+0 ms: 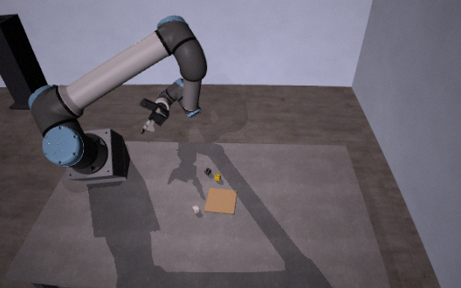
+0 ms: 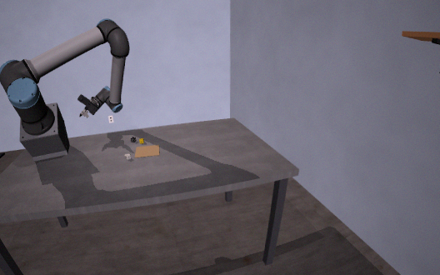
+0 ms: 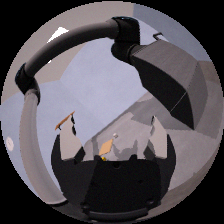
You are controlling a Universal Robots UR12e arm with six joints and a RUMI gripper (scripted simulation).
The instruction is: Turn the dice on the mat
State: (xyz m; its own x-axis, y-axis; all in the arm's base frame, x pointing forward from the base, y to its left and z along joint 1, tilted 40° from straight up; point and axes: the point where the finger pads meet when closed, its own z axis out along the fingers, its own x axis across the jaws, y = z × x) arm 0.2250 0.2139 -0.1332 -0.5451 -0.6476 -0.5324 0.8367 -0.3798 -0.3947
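Arm (image 1: 119,65) hanging well above the table (image 1: 315,218), elbow bent high, wrist angled down toward the near-base side. Gripper (image 1: 146,127) spread fully wide, pinching nothing, nowhere near any die. Same pose showing in the exterior view: gripper (image 2: 84,113) floating high over the table's (image 2: 234,146) back edge, close to the base block (image 2: 61,143).

Mat (image 1: 221,201) lying flat near table centre, tan, square, nothing sitting on it. Yellow die (image 1: 217,176) sitting off the mat, just beyond its far edge, inside the arm's shadow band. Black die (image 1: 208,171) sitting just beside the yellow one, on the base side, apart but close. White die (image 1: 196,209) sitting off the mat too, just beside its near-left corner, not touching.

Exterior view agreeing: mat (image 2: 147,151), yellow die (image 2: 142,141), black die (image 2: 133,139) behind it, white die (image 2: 127,156) at the mat's base-side edge. All three looking flat on the table. Top faces too small to be reading pips; cannot tell which numbers are up.

Wrist view mostly showing gripper body and arm tube; mat (image 3: 105,148) appearing as a small tan patch between the spread fingers, a yellow speck just below it. Wall shelf (image 2: 434,37) hanging high on the right wall.
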